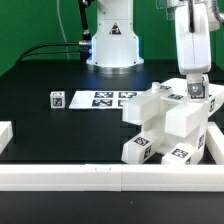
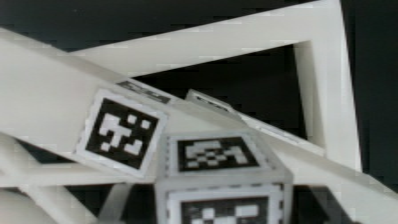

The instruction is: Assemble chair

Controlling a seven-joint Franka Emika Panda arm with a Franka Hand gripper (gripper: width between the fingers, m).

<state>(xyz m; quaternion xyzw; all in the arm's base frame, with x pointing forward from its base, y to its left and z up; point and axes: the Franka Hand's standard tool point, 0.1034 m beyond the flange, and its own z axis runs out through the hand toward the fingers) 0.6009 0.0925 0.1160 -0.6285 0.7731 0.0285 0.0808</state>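
1. White rail (image 1: 90,176): one, nearest.
2. Chair (image 1: 165,125): one stacked cluster, exterior view's right; my gripper (image 1: 196,90) at its top, fingers apart or clamped I cannot tell.
3. Small tagged blocks (image 1: 57,98): two, one at my gripper, one beside marker board (image 1: 110,98), exterior view only.
4. Wrist view alone: three tags (image 2: 121,133) close-up.

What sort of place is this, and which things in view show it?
Probably a robotics lab bench: a robot arm's base at a black table, a marker board of printed tags, and tagged white chair parts.

Black table (image 1: 50,130), white rail (image 1: 100,178) along its edge, green backdrop (image 1: 30,25)
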